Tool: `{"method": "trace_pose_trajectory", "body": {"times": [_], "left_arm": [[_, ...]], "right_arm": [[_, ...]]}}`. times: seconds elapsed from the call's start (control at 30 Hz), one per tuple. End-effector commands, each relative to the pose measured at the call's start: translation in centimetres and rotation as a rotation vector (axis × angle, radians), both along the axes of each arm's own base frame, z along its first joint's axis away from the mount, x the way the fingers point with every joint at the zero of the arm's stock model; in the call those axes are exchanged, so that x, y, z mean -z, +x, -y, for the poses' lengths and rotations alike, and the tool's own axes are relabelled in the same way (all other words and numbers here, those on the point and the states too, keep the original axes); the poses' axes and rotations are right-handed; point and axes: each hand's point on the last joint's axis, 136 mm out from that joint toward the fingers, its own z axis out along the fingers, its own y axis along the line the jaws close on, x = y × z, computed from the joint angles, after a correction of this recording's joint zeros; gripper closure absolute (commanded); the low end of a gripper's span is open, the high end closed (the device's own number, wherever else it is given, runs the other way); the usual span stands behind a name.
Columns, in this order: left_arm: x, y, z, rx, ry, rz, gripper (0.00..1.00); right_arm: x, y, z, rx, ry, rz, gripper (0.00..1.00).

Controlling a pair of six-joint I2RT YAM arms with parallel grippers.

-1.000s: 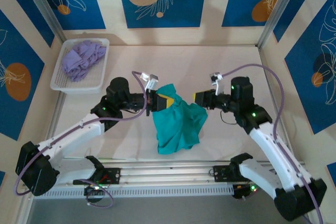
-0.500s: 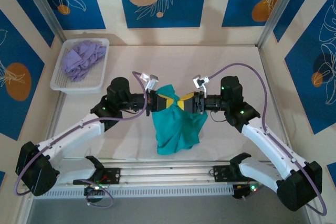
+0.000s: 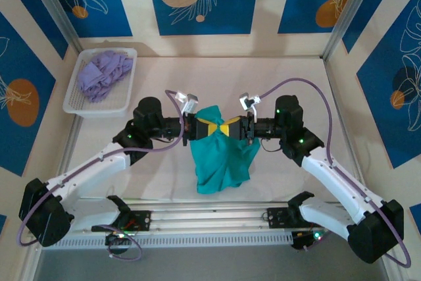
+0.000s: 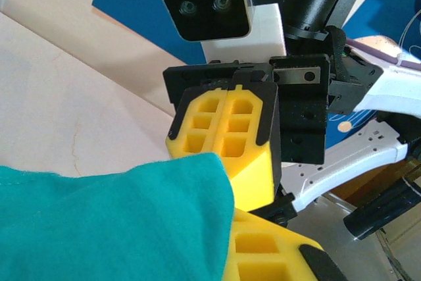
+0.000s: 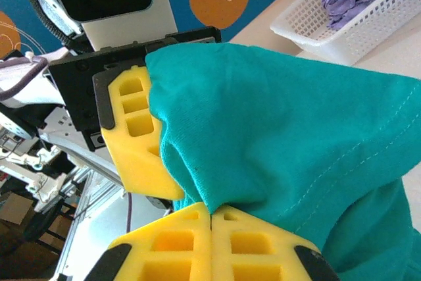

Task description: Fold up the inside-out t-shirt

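swinging in and snapping shut — the right claw is now pinching the t-shirt beside the left claw, both holding it for spreading.

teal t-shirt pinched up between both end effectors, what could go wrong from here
The right end effector seems to hold just a thin edge of the teal t-shirt, so it may slip when pulled. It sits almost pad to pad with the left end effector; they could bump.

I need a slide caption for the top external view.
The left pincer and right pincer grip the teal t-shirt; a lavender garment lies in the basket.
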Motion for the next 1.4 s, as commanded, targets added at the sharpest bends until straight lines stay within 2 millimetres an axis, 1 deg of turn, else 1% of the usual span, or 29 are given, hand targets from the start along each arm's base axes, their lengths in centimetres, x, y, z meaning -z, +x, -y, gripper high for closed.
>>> {"method": "trace_pose_trajectory", "body": {"times": [0.0,0.03,0.17,0.23,0.3,0.37,0.43,0.47,0.5,0.53,0.6,0.63,0.67,0.7,0.73,0.77,0.83,0.93,1.0,1.07,1.13,1.17,1.27,1.33,1.37], "left_arm": [[-0.3,0.8,-0.9,-0.064,0.016,0.052,1.00],[0.2,1.2,-1.0,-0.086,0.035,0.053,0.98],[3.0,3.6,-2.1,-0.230,0.167,0.065,0.71],[4.3,4.4,-2.9,-0.291,0.230,0.066,0.65],[5.1,4.6,-3.3,-0.316,0.266,0.070,0.60],[5.6,4.7,-3.6,-0.330,0.286,0.071,0.60],[6.1,5.1,-4.0,-0.356,0.316,0.070,0.65],[6.3,5.5,-4.2,-0.376,0.334,0.070,0.71],[6.4,6.0,-4.5,-0.407,0.353,0.072,0.77],[6.4,6.7,-4.9,-0.445,0.373,0.072,0.81],[6.3,8.7,-6.1,-0.565,0.428,0.076,0.86],[6.2,9.6,-6.8,-0.626,0.457,0.079,0.86],[5.8,10.7,-7.7,-0.704,0.490,0.085,0.83],[5.6,11.5,-8.8,-0.773,0.526,0.086,0.77],[5.2,11.8,-9.4,-0.809,0.547,0.090,0.72],[4.8,11.6,-9.8,-0.817,0.550,0.093,0.67],[3.6,10.1,-9.3,-0.770,0.485,0.097,0.60],[1.4,6.3,-7.8,-0.634,0.308,0.118,0.56],[0.3,4.0,-6.5,-0.532,0.231,0.133,0.52],[-0.2,2.5,-4.7,-0.422,0.203,0.132,0.49],[0.2,2.1,-3.0,-0.354,0.215,0.129,0.48],[0.5,2.4,-2.4,-0.343,0.229,0.127,0.47],[1.6,4.0,-1.5,-0.362,0.273,0.143,0.48],[1.8,4.9,-1.0,-0.373,0.284,0.167,0.49],[1.6,5.3,-0.8,-0.377,0.276,0.176,0.51]], "right_arm": [[-2.6,-0.6,0.8,0.002,0.035,0.061,1.00],[-2.9,-0.7,0.9,0.001,0.045,0.065,1.00],[-4.8,-1.4,0.9,-0.039,0.095,0.071,1.00],[-5.3,-1.5,0.8,-0.043,0.102,0.071,1.00],[-5.7,-1.2,0.8,-0.023,0.101,0.074,1.00],[-5.9,-0.8,0.8,0.001,0.090,0.074,1.00],[-5.9,-0.5,0.7,0.017,0.075,0.079,1.00],[-5.9,-0.3,0.5,0.023,0.068,0.079,1.00],[-5.9,-0.3,0.3,0.027,0.058,0.081,1.00],[-5.9,-0.1,0.0,0.036,0.046,0.090,1.00],[-5.8,0.6,-0.7,0.101,-0.002,0.114,1.00],[-5.7,1.3,-0.9,0.150,-0.026,0.119,1.00],[-5.4,2.4,-0.9,0.225,-0.049,0.112,1.00],[-5.1,3.4,-0.8,0.290,-0.064,0.100,1.00],[-4.8,4.1,-0.8,0.335,-0.075,0.091,1.00],[-4.4,5.0,-0.7,0.391,-0.087,0.074,1.00],[-3.9,5.9,-1.0,0.428,-0.096,0.054,1.00],[-3.5,6.5,-1.8,0.419,-0.105,0.036,1.00],[-3.5,6.6,-2.4,0.401,-0.112,0.025,1.00],[-3.5,6.6,-2.9,0.380,-0.108,0.011,1.00],[-3.6,6.5,-3.2,0.363,-0.093,-0.002,1.00],[-3.7,6.4,-3.3,0.356,-0.085,-0.007,1.00],[-4.0,5.9,-3.3,0.337,-0.063,-0.019,1.00],[-4.1,5.7,-3.2,0.334,-0.056,-0.025,1.00],[-4.2,5.5,-3.1,0.332,-0.051,-0.028,1.00]]}}
